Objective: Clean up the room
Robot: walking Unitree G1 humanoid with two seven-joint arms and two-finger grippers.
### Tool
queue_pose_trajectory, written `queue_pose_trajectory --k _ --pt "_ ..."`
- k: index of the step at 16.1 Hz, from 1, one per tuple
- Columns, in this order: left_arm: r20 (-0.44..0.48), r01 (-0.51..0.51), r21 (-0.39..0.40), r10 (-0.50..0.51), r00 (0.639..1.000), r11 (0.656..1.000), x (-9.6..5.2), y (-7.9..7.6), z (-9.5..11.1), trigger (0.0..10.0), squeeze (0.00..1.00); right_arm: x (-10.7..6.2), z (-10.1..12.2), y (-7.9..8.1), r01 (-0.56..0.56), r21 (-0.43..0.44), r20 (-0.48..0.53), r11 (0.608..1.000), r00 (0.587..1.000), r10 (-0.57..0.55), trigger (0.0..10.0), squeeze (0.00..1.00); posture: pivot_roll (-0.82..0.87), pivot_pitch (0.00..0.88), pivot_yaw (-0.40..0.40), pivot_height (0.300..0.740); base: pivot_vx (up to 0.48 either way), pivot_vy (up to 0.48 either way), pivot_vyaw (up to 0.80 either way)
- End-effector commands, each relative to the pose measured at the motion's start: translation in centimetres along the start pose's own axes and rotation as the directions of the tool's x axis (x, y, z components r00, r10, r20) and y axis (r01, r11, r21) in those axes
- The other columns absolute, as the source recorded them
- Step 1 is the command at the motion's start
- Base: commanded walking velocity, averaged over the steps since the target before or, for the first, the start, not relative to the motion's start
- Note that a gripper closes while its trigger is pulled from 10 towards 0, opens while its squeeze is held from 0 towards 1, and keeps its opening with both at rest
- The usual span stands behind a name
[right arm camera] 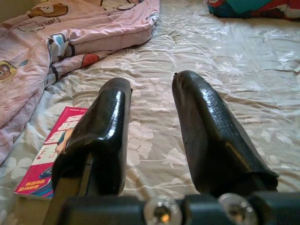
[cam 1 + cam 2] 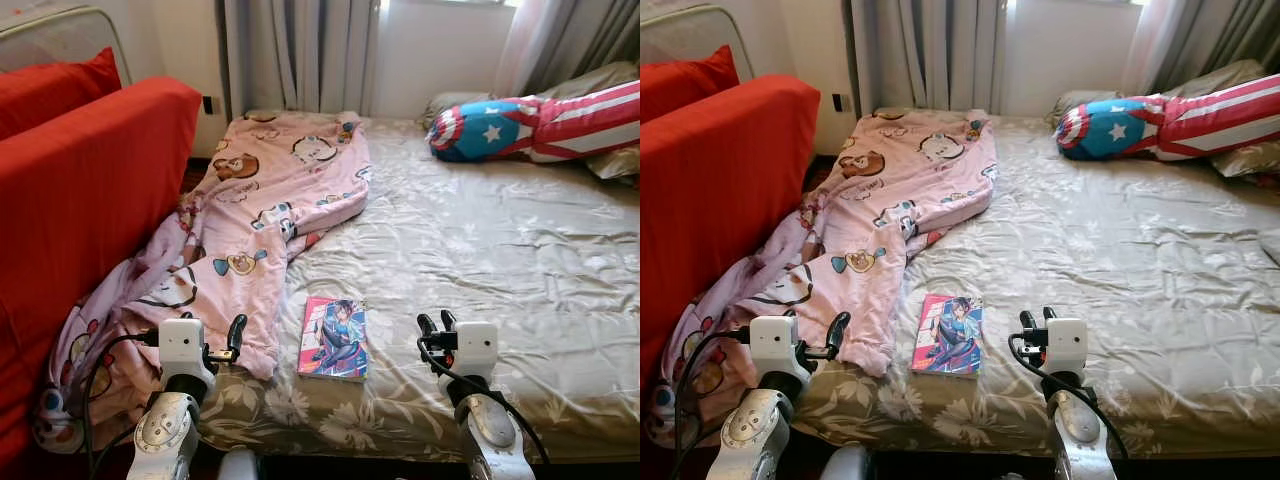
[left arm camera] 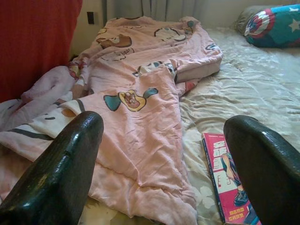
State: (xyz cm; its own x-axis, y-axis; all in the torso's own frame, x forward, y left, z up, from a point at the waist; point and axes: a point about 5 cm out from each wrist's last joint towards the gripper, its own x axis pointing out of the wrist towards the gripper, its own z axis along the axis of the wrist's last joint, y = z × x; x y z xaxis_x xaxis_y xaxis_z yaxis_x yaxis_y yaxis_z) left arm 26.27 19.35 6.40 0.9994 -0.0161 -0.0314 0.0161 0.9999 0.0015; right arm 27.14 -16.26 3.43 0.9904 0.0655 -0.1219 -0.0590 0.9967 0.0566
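A pink cartoon-print blanket (image 2: 270, 200) lies crumpled along the left side of the bed (image 2: 480, 240), and its end hangs over the near left corner. A comic book (image 2: 335, 338) with a pink cover lies flat near the bed's front edge, just right of the blanket. My left gripper (image 2: 236, 335) hovers at the front edge over the blanket's hem, open wide with nothing in it; its fingers (image 3: 61, 173) frame blanket and book (image 3: 225, 183). To the right of the book my right gripper (image 2: 435, 322) is held low over the sheet, fingers (image 1: 108, 126) slightly apart and empty.
A red sofa (image 2: 80, 200) with a red cushion stands close against the bed's left side. At the head of the bed lies a long bolster with a star on blue and red-and-white stripes. Grey curtains (image 2: 300, 50) hang behind.
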Motion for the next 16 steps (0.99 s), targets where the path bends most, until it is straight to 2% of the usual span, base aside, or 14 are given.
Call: queue_pose_trajectory --k 1,4,6,14,16 --pt "0.009 0.013 0.008 -0.013 1.000 1.000 0.25 -0.32 0.35 10.0 0.00 -0.04 0.02 -0.38 0.018 0.011 0.005 1.000 1.000 -0.018 10.0 0.00 0.03 0.000 -0.086 0.656 0.000 0.000 0.00" --pt "0.010 0.014 0.009 -0.014 1.000 1.000 0.25 -0.32 0.33 10.0 0.00 0.11 -0.15 -0.10 0.004 0.001 -0.017 1.000 1.000 -0.004 10.0 0.00 0.03 0.000 -0.086 0.656 0.000 0.000 0.00" --pt "0.010 0.013 0.011 -0.014 1.000 1.000 0.25 -0.32 0.35 10.0 0.00 0.14 -0.13 -0.03 0.004 -0.008 -0.013 1.000 1.000 -0.004 10.0 0.00 0.03 0.000 -0.086 0.636 0.000 0.000 0.00" --pt "0.010 0.010 0.020 -0.010 1.000 1.000 0.21 -0.14 0.43 10.0 0.00 0.08 -0.45 -0.27 0.029 -0.013 -0.024 0.999 0.999 -0.029 10.0 0.00 0.03 0.000 -0.081 0.636 0.000 0.000 0.00" --pt "0.010 0.011 0.020 -0.011 1.000 1.000 0.22 -0.20 0.49 10.0 0.00 0.28 -0.72 -0.19 0.030 -0.028 -0.059 0.999 0.998 -0.031 10.0 0.00 0.03 0.000 -0.081 0.636 0.000 0.000 0.00"
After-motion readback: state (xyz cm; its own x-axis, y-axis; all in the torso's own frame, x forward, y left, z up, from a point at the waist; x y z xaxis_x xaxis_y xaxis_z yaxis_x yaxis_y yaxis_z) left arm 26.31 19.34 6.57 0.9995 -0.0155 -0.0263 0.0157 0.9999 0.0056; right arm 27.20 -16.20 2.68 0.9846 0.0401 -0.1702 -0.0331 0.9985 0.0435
